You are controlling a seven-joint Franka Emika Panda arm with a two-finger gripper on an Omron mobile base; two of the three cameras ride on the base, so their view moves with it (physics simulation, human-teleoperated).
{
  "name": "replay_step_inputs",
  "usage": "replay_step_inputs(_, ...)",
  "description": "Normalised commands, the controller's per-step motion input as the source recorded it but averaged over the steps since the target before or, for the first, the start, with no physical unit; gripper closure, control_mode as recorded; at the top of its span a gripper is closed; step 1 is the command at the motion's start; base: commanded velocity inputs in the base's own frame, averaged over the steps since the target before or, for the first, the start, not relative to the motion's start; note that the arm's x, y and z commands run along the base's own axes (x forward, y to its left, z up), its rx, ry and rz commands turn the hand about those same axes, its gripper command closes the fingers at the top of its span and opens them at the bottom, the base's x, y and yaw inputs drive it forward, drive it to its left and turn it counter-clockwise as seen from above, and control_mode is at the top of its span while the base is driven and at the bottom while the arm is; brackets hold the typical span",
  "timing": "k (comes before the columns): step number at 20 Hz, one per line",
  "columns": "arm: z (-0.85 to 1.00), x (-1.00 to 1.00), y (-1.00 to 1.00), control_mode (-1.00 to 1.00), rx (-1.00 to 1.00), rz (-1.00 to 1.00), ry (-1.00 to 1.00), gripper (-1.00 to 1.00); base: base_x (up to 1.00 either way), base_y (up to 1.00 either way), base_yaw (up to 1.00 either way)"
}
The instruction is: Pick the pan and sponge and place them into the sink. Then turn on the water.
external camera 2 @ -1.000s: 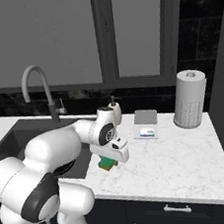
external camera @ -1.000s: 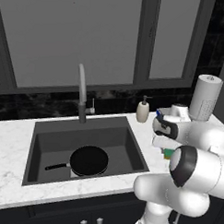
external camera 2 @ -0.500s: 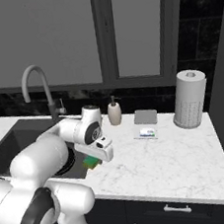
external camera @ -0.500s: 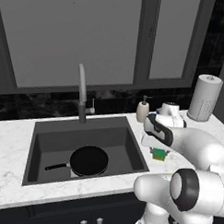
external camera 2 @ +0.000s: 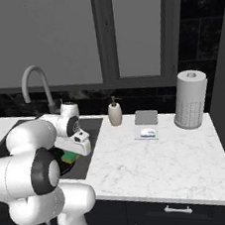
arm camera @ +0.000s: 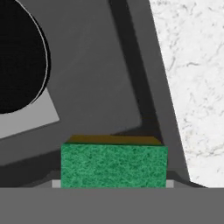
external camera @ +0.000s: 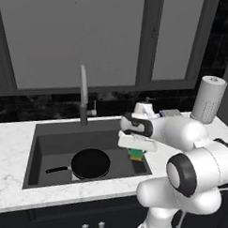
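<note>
Sponge [arm camera: 113,165], green face with a yellow edge, sits between the jaws of the gripper [external camera: 137,153], clamped on it and clear of any surface. Taking the sink [external camera: 49,143] as landmark: the sponge [external camera: 136,155] hangs over the sink's right end, above the basin floor, just inside the right wall. In the right base view the sponge [external camera 2: 68,156] shows below the white hand, over the dark basin [external camera 2: 89,123] near its worktop-side edge.

Pan [external camera: 90,163] lies flat on the sink floor, near the front wall and about mid-width, partly on the lighter grey patch; its thin handle points toward the sink's left end. In the hand view the pan [arm camera: 19,61] is a black disc at upper left, apart from the sponge, with bare basin floor between them.

Faucet [external camera: 82,98] stands upright behind the sink's rear rim, gooseneck curving over the basin; no stream visible from the spout.

Worktop [external camera 2: 160,163], white marble, surrounds the sink. On it, right of the sink: soap dispenser [external camera 2: 115,112] just beside the sink's rear right corner; further right a box with a grey top and a white and blue front; paper towel roll [external camera 2: 190,100] farthest from the sink, upright.
</note>
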Motion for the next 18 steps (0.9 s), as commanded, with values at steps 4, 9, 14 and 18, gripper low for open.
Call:
replay_step_inputs(4,-0.07,0.63,0.98,-1.0,0.0,0.05,0.13,1.0,0.0,0.0,0.0)
replay_step_inputs(9,-0.48,0.25,0.56,-1.0,0.0,0.06,0.02,1.0,0.0,0.0,0.0)
replay_step_inputs(14,-0.44,0.27,0.47,-1.0,-0.01,0.02,0.0,1.0,0.0,0.0,0.0)
replay_step_inputs(18,-0.34,0.11,0.27,-1.0,-0.07,0.0,-0.05,1.0,0.0,0.0,0.0)
